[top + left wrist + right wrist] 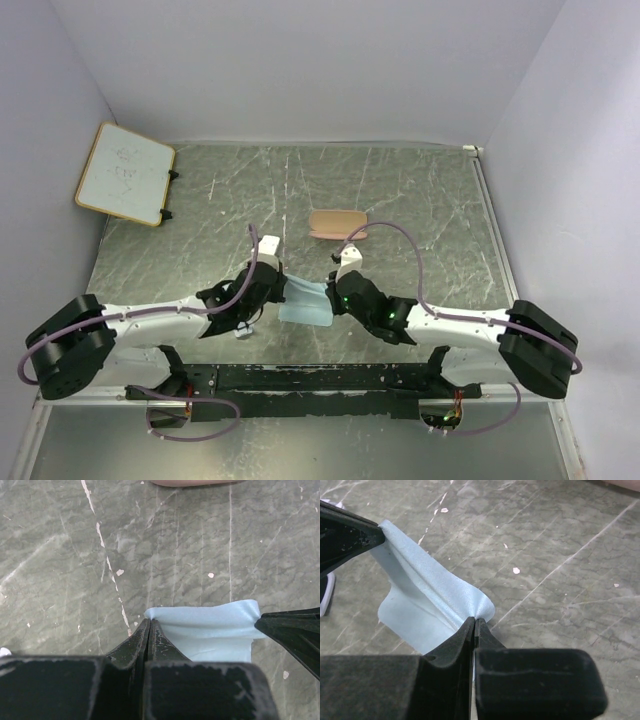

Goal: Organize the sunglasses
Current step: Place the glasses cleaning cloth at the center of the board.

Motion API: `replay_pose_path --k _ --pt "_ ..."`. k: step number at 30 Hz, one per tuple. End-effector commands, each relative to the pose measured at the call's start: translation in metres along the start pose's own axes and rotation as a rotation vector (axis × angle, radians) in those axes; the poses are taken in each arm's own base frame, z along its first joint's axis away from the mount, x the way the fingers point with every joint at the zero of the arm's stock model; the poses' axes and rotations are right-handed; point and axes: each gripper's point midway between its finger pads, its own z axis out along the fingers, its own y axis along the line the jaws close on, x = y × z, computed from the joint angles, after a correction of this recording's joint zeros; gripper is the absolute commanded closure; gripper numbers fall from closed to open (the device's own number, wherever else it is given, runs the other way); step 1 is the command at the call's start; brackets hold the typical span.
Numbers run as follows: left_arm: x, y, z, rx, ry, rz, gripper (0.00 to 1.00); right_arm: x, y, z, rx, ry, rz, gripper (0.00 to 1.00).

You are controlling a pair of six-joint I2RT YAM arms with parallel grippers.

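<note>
Sunglasses (243, 332) barely show — axis unclear; left end effector (149, 629) and right end effector (474, 626) pinch the cloth (305, 300).

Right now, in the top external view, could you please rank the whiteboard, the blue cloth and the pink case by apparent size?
1. The whiteboard, clearly the largest.
2 and 3. The light blue cloth and the tan-pink case look about alike. The cloth is bunched and partly covered, so I leave these two unranked.
</note>
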Motion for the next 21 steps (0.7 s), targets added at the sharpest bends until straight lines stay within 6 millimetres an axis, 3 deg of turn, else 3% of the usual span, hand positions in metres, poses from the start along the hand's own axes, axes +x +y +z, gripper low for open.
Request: replay_pose_path --k 1,21 --pt "-0.007 -0.005 0.009 0.046 -0.034 0.001 0.93 -0.011 -0.010 0.010 0.046 -0.056 0.003 1.00" --pt "0.008 0.005 0.050 0.052 0.011 0.006 0.93 -0.006 -0.035 0.046 0.082 -0.034 -0.001 1.00"
